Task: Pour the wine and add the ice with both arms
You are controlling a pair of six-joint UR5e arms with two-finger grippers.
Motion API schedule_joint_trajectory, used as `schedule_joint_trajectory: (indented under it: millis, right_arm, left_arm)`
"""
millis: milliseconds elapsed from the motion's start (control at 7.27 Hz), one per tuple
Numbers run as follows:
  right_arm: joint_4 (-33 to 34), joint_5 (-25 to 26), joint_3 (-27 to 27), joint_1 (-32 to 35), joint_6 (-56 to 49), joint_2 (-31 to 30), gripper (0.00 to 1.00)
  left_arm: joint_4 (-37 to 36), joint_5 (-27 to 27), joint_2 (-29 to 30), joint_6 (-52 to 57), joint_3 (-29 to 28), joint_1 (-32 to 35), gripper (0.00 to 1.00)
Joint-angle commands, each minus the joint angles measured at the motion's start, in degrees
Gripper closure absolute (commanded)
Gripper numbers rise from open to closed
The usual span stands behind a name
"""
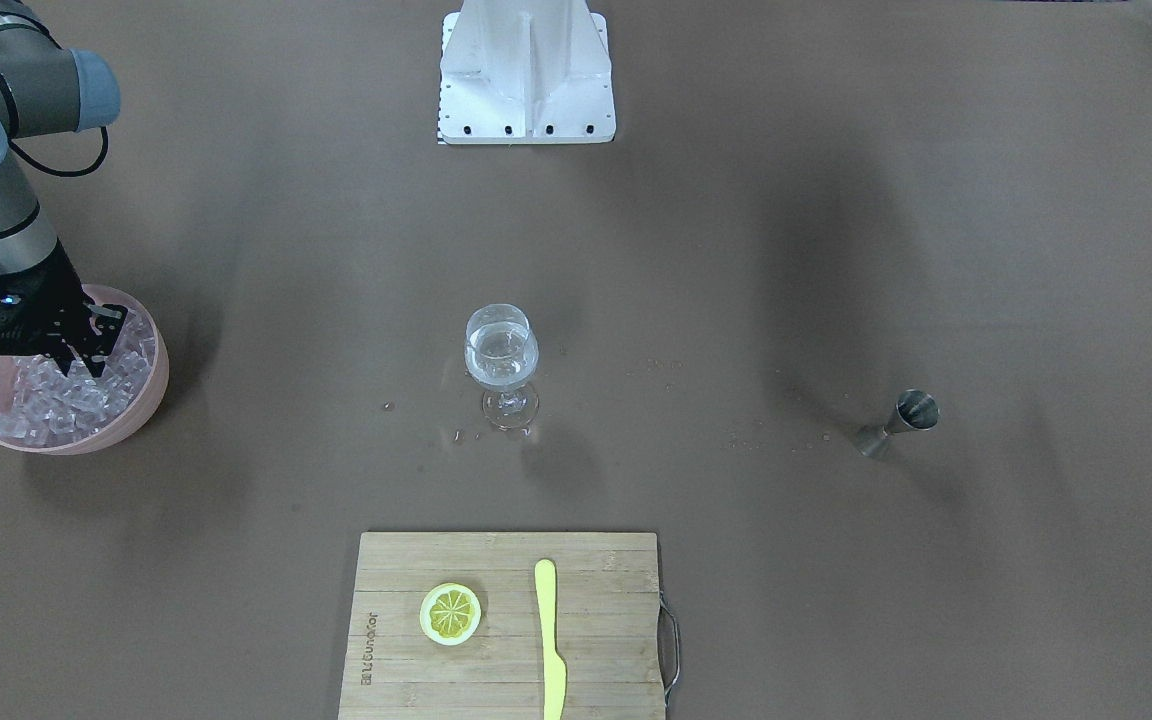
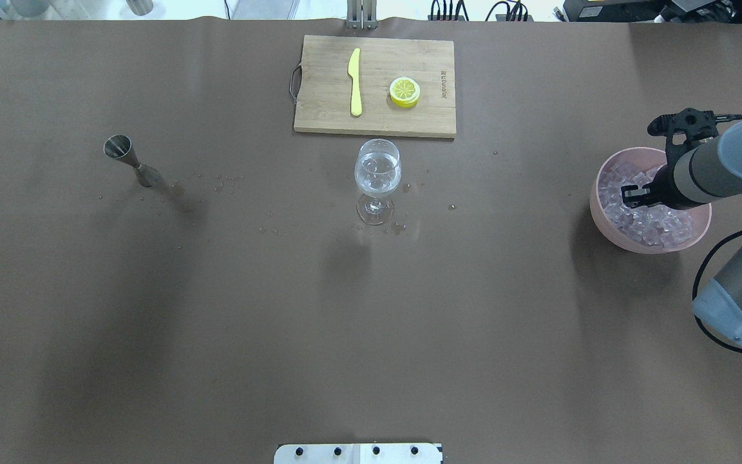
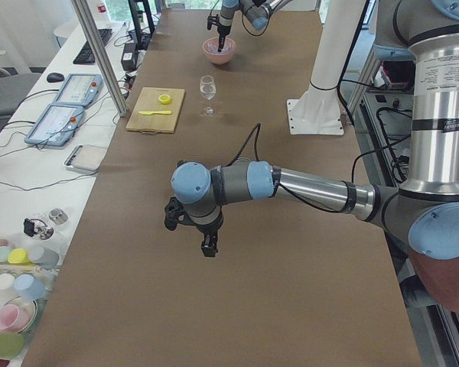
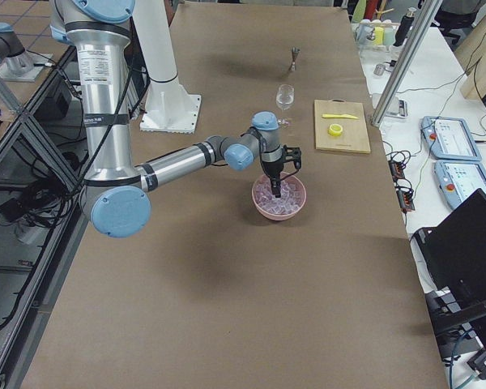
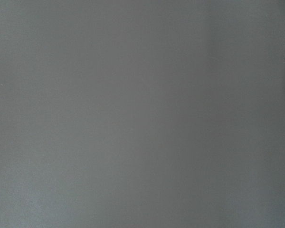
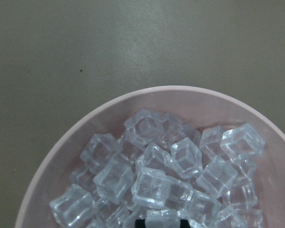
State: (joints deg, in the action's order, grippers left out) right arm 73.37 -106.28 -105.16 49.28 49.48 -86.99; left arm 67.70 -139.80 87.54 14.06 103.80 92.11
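The ice (image 6: 161,175) lies heaped in a pink bowl (image 6: 109,107) at the robot's right end of the desk (image 1: 736,250). The right pincer (image 1: 81,362) is dipped among the cubes, partly open and closing, and any catch cannot be told. The wine (image 1: 501,368) already sits in the wine glass (image 1: 502,330) at mid-desk and the steel jigger (image 1: 898,422) is set down, so icing the glass appears to be what remains. The left pincer (image 3: 206,246), its state unreadable, hangs over bare desk.

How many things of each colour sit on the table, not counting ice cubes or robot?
Yellow: 2, plastic knife and lemon slice
Pink: 1, round bowl
Silver: 1, metal jigger
Clear: 1, stemmed wine glass
Brown: 1, wooden cutting board
Total: 6
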Motion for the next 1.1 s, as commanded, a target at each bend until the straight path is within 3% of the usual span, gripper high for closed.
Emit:
schedule_joint_trajectory:
  millis: [0, 275, 550, 962]
  right_arm:
    - [0.1, -0.4, -2.7, 0.2, 0.1, -0.3, 1.00]
    - [0.2, -0.5, -10.2, 1.3, 0.6, 1.1, 1.00]
    - [0.7, -3.0, -9.5, 1.6, 1.0, 11.7, 1.00]
    - [0.9, -2.9, -5.2, -5.7, 17.6, 23.5, 1.00]
  left_arm:
    - [0.1, 0.0, 0.0, 0.0, 0.0, 0.0, 0.02]
    - [0.1, 0.0, 0.0, 0.1, 0.1, 0.0, 0.02]
    - [0.1, 0.0, 0.0, 0.1, 0.0, 0.0, 0.02]
    - [0.0, 0.0, -0.1, 0.1, 0.0, 0.0, 0.02]
